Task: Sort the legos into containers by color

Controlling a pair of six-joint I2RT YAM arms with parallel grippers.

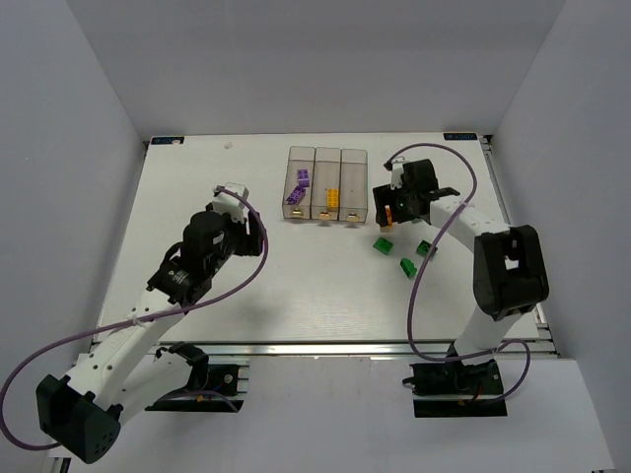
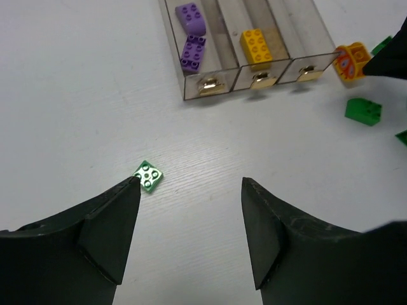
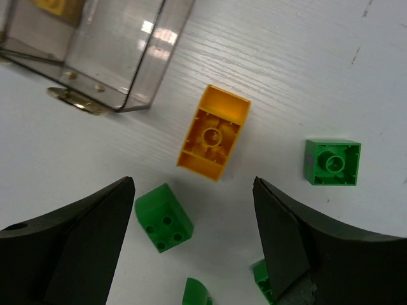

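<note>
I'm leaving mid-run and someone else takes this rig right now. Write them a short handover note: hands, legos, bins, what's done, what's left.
Left hand: open, empty, well above the table, with a small green lego ahead of it.
Right hand: open, empty, over an orange lego lying underside up beside the containers.
Done: two purple legos in the left bin, one yellow lego in the middle bin.
Left: the orange lego and all green legos lie loose outside; the third bin holds none.
</note>
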